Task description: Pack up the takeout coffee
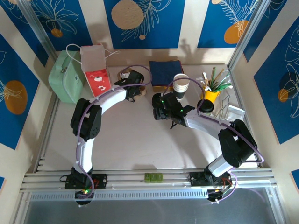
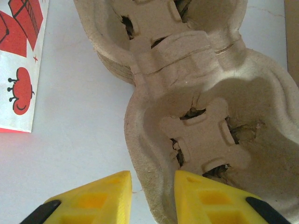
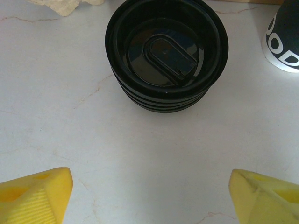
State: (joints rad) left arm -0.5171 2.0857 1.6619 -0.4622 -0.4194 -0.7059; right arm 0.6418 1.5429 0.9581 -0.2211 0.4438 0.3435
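Note:
A small dark round thing stands beside the yellow cup of sticks (image 1: 211, 94); I cannot tell what it is. A stack of black round lids (image 3: 167, 53) sits on the table ahead of my right gripper (image 3: 152, 200), which is open wide with bare table between its fingers. My right gripper (image 1: 160, 105) is left of the taller cup stack (image 1: 181, 86). A brown pulp cup carrier (image 2: 205, 126) lies under my left gripper (image 2: 153, 186). Its jaws straddle the carrier's near rim, slightly apart, one finger outside and one inside.
A red and white paper bag (image 1: 96, 70) and a mint green bag (image 1: 65, 77) stand at the back left. A dark blue square stack (image 1: 166, 72) lies at the back centre. The cup stack's base (image 3: 285, 37) is close to the lids.

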